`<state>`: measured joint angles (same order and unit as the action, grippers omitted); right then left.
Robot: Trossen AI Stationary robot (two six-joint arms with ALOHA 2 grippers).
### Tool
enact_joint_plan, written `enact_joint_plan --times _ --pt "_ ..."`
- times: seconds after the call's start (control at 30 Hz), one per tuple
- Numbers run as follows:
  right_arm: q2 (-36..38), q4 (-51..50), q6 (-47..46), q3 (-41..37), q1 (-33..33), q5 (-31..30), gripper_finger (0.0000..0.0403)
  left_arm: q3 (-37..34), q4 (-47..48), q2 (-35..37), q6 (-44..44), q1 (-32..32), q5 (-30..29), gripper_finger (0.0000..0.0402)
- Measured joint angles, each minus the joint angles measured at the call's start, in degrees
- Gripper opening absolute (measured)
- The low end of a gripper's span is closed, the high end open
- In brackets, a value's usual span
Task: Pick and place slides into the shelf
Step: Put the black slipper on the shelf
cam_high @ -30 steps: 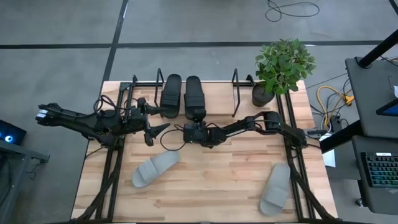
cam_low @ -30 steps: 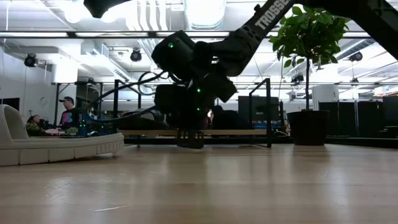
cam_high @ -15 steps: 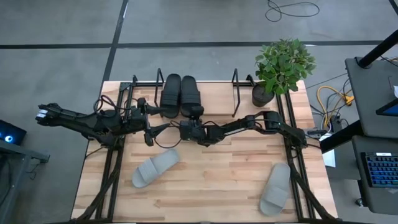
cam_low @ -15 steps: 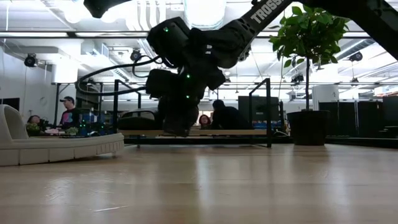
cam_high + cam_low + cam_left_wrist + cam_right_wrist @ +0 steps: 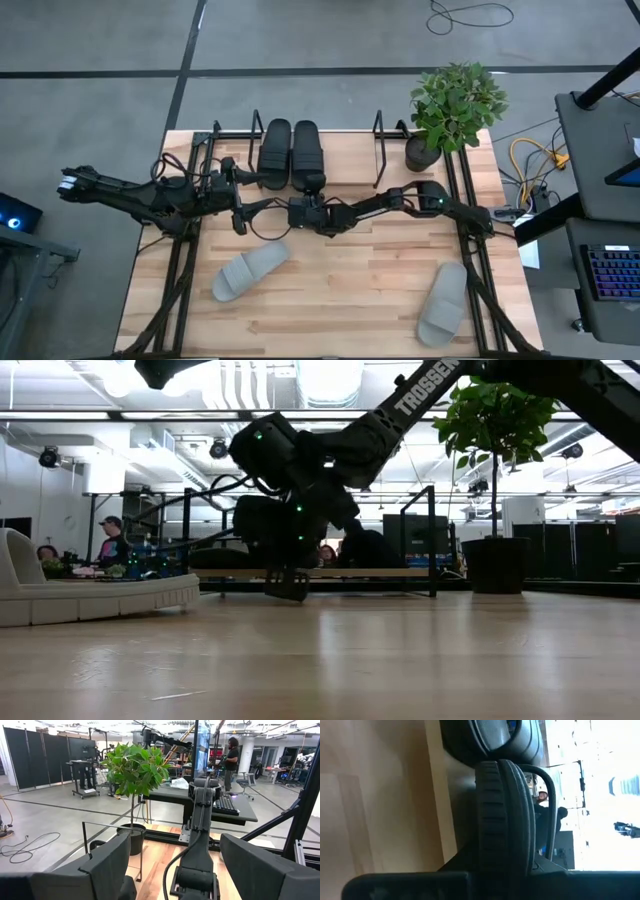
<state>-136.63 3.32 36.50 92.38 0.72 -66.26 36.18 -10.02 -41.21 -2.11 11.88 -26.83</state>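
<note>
Two black slides lie side by side on the shelf, the left one and the right one. My right gripper is at the near end of the right black slide, shut on it. My left gripper hovers open just left of it, over the table in front of the shelf; its fingers stand wide apart. Two light grey slides lie flat on the table, one near the left, one near the right. My right gripper holds the right black slide by its near, toe end, coming level from the table's near side, along the slide. In the wrist view the sole's ribbed edge runs straight out from between the fingers. The slide's heel part lies on the shelf board, beside the other black slide.
A potted plant stands at the table's far right corner, beside the shelf's right end loop. The nearer light grey slide shows at the left of the low view. Bare wood lies between the two grey slides. People sit in the room beyond.
My right gripper has moved toward the table's left, carrying the toe of the black slide with it. The slide has slid left along the shelf and now lies against the other black slide.
</note>
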Motion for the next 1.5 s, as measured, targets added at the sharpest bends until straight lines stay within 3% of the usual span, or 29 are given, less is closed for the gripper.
enact_joint_plan --times 0.47,0.73,0.9,1.07,1.5 --pt "-1.6 -3.2 -0.1 3.3 0.0 1.8 0.0036 0.0 0.4 0.0 0.0 0.0 0.0 0.0293" --pt "-1.6 -7.4 -1.7 5.7 0.0 5.3 0.0086 0.0 0.6 0.0 0.0 0.0 0.0 0.0293" --pt "-1.6 -15.1 -8.7 9.2 0.0 12.1 0.0093 0.0 1.5 0.0 0.0 0.0 0.0 0.0293" --pt "-1.6 -21.7 -13.2 11.2 0.1 14.1 0.0098 0.0 1.6 0.0 0.0 0.0 0.0 0.0293" --pt "-1.6 -22.9 -16.2 12.6 0.1 18.5 0.0169 0.0 1.7 0.0 0.0 0.0 0.0 0.0293"
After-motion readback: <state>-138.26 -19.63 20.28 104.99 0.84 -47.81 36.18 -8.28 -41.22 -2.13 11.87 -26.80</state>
